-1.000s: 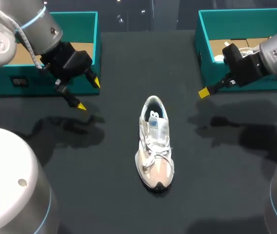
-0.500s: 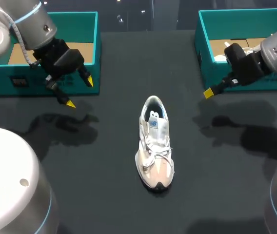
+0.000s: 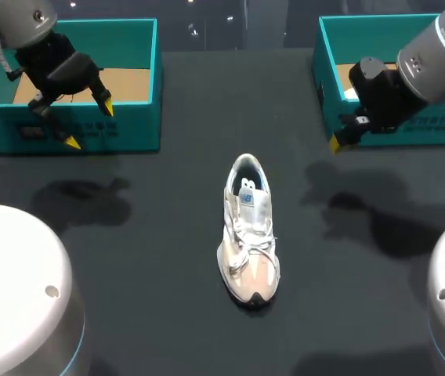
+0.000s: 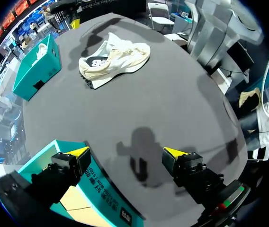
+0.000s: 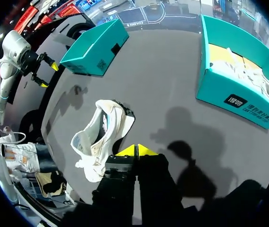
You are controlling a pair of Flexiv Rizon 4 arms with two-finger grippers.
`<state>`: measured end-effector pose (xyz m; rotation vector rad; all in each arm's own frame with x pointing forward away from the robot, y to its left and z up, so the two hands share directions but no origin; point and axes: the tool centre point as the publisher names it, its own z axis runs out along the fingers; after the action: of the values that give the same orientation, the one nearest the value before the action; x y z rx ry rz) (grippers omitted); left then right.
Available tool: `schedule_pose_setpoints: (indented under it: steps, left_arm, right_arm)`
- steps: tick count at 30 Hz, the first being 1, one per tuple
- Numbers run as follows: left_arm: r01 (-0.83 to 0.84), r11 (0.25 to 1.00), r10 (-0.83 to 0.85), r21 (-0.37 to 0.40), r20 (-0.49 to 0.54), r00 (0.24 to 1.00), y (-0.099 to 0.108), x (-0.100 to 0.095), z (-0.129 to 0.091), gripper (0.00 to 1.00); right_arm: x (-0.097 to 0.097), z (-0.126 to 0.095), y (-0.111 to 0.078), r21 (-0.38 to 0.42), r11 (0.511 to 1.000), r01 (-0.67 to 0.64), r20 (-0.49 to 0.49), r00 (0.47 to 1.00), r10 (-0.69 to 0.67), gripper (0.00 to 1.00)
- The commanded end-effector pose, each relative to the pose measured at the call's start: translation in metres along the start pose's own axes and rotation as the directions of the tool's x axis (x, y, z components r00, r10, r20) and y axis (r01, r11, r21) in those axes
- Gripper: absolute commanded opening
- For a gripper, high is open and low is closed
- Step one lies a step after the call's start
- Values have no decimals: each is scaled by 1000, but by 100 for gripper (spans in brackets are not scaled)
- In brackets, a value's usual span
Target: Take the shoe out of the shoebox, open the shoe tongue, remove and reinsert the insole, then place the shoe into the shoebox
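Well, the shoe (image 3: 247,231) lies mid-table between two teal boxes. The left gripper (image 3: 89,124) hangs spread and empty at the front of the left box (image 3: 132,129); the right gripper (image 3: 337,143) is pinched closed on nothing beside the right box (image 3: 323,84).

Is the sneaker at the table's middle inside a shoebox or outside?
Outside: the sneaker stands upright on the table, apart from the left shoebox and right shoebox.
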<state>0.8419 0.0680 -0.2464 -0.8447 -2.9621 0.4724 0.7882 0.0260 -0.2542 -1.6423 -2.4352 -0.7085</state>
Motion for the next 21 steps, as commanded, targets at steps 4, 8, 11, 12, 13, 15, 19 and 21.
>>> schedule_pose_setpoints:
  steps: [4,8,11,12,13,15,19,21]
  left_arm:
    - [-1,1000,1,-4,6,1000,-1,3,0,100]
    - [-1,1000,1,-4,6,1000,-1,3,0,100]
    - [-1,1000,1,-4,6,1000,-1,3,0,100]
    - [-1,1000,1,-4,6,1000,-1,3,0,100]
    - [-1,1000,1,-4,6,1000,-1,3,0,100]
    - [-1,1000,1,-4,6,1000,-1,3,0,100]
    - [-1,1000,1,-4,6,1000,-1,3,0,100]
    - [-1,1000,1,-4,6,1000,-1,3,0,100]
  right_arm:
    - [3,-6,-5,-6,1000,-2,68,998,2,0]
    - [38,18,4,14,999,-36,171,985,33,0]
    - [58,35,8,22,997,-76,233,970,68,0]
    - [64,39,10,29,995,-100,266,960,89,0]
    - [69,43,11,54,990,-128,315,943,105,0]
    - [79,47,13,59,988,-140,353,929,110,0]
    - [79,47,13,59,988,-140,353,929,110,0]
    - [79,47,13,59,988,-140,353,929,110,0]
